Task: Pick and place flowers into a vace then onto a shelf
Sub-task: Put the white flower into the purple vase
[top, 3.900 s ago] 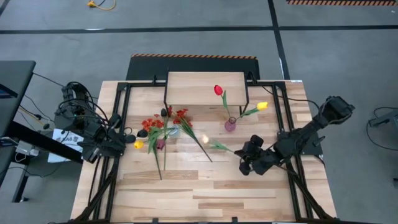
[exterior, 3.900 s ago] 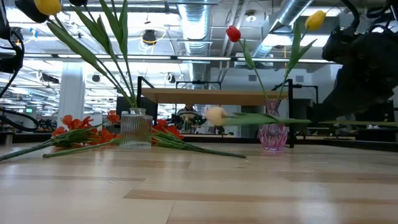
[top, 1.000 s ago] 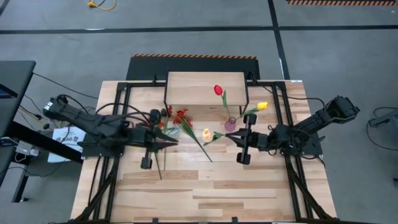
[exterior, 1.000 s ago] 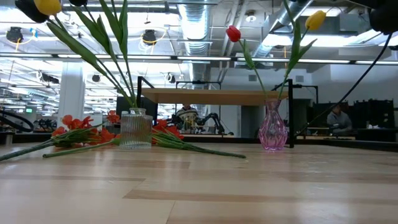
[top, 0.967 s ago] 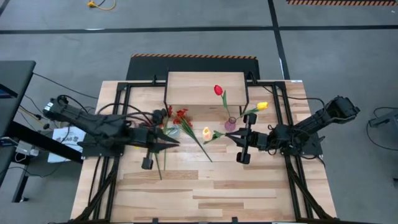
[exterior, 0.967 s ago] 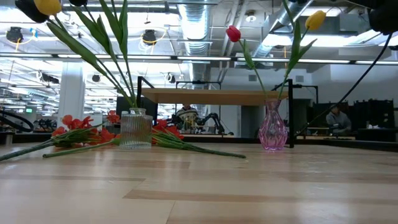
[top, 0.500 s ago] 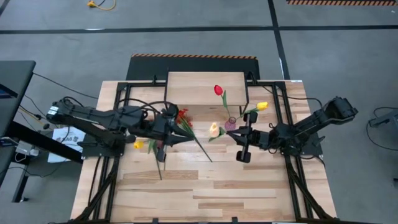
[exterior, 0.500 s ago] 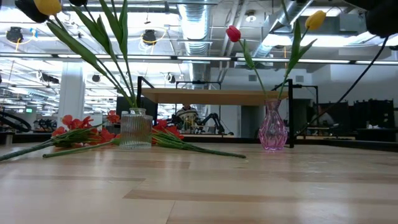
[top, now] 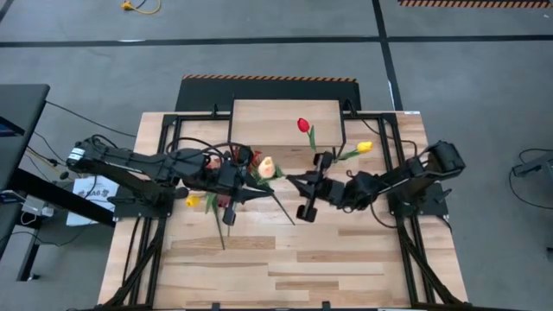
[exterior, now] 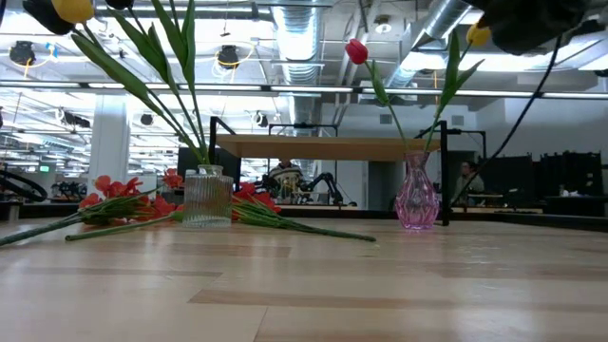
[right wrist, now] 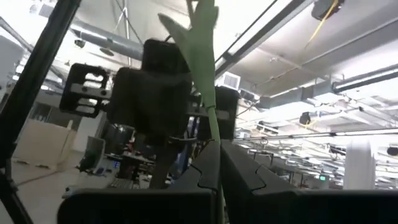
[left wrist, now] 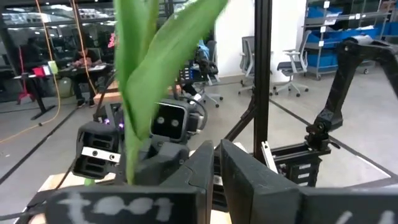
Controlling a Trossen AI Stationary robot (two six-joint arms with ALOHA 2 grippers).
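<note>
My right pincer (top: 290, 180) was clamped on the cream tulip's (top: 265, 166) stem mid-table, facing my left pincer (top: 246, 180), also shut but empty; a clean handover needed the left one opened before taking the stem

- Tabletop (exterior: 313, 294): pale wood planks, laid in strips, with a smooth satin sheen seen in the low view.
- Shelf (top: 285, 121): matt light wood plank top, carried on thin black metal legs at the bench's far edge.
- Clear vase (exterior: 208, 198): ribbed transparent glass, glossy.
- Pink vase (exterior: 416, 198): translucent tinted glass, glossy and faceted.
- Flowers (exterior: 123, 201): cloth-like matt petals on smooth green plastic stems.
- Left gripper (top: 249, 195) and right gripper (top: 288, 179): dark matt plastic fingers.
- Frame (top: 164, 155) at the bench's edges: black metal bars.
</note>
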